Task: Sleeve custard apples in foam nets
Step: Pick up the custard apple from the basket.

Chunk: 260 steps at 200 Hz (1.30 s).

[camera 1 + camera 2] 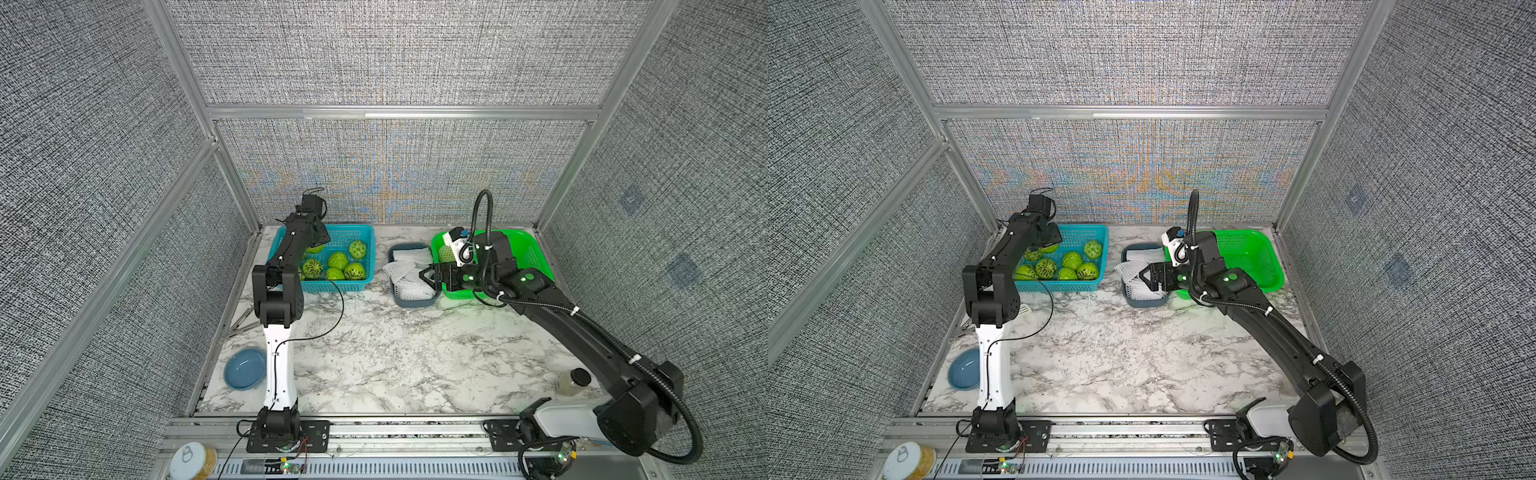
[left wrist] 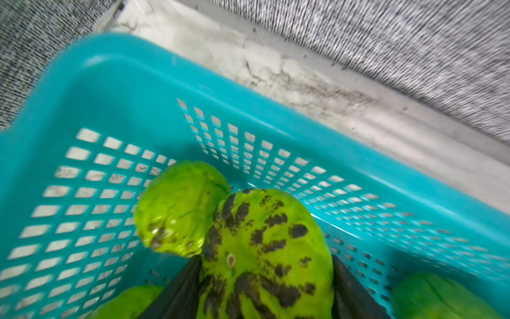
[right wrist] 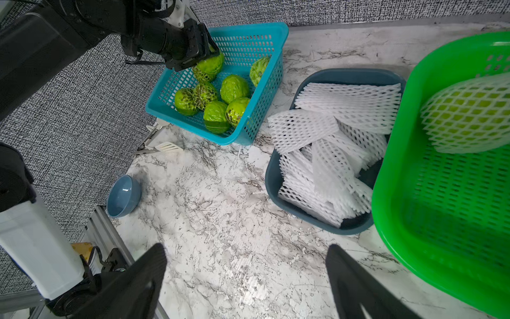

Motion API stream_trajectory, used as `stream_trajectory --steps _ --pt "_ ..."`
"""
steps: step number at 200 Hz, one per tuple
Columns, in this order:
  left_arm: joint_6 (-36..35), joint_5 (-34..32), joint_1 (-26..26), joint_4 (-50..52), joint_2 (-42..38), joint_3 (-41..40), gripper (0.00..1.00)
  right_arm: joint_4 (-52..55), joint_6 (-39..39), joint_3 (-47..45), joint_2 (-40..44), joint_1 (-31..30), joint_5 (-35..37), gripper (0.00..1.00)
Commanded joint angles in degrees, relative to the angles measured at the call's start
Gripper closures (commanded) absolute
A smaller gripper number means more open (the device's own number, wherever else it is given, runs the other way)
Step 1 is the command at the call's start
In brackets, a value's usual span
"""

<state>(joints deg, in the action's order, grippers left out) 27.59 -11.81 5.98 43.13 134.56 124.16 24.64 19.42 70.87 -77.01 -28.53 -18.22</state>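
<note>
Over at the teal basket [image 3: 248, 27], the left gripper [image 2: 266, 259] is clamping 1 custard apple [image 2: 265, 226] betw. its jaws, w/ approx 7 bare fruits [image 3: 234, 88] lying around it. The right gripper [image 3: 246, 246] is hanging wide open & empty near the tray [image 3: 271, 179] of foam nets [image 3: 347, 105]. I'm counting only 1 sleeved fruit [image 3: 469, 113] in the green basket [image 3: 386, 198], so most of the job is waiting to be done.

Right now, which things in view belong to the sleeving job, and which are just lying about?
Job: custard apples, blue basket, foam nets, grey tray, sleeved apple, green basket.
Lying about: blue bowl, white tongs, bottle, tin.
</note>
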Motion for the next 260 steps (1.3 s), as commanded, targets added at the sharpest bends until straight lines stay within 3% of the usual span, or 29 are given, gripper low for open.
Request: stream_trajectory --steps 1,29,68,119,150,192,260 --pt "0.93 2.41 0.09 -2.24 -3.62 -2.33 0.34 -0.23 0.38 0.58 0.02 -0.19 0.77 0.08" --pt "2.40 6.58 0.01 -4.77 -8.81 -7.20 0.34 -0.83 0.16 0.67 0.36 -0.12 1.52 0.08" --pt "2.40 17.25 -0.02 -10.64 -16.10 -16.36 0.34 -7.30 -2.37 -3.30 2.16 0.30 -1.44 0.08" --pt "3.25 30.11 -0.61 -18.38 -25.49 -27.13 0.34 -32.33 -2.95 -17.25 9.22 1.43 -16.06 0.06" --pt "3.26 38.96 -0.93 -22.40 -30.12 -32.30 0.34 -44.92 -1.87 -22.75 8.69 1.45 -23.69 0.05" --pt "2.91 50.37 -0.90 -24.73 -34.42 -36.87 0.34 -50.48 -0.78 -18.31 1.88 1.73 -30.59 0.05" --pt "3.83 60.49 0.15 -31.19 -41.98 -43.78 0.34 -60.29 1.96 -9.00 -12.45 2.43 -36.77 0.05"
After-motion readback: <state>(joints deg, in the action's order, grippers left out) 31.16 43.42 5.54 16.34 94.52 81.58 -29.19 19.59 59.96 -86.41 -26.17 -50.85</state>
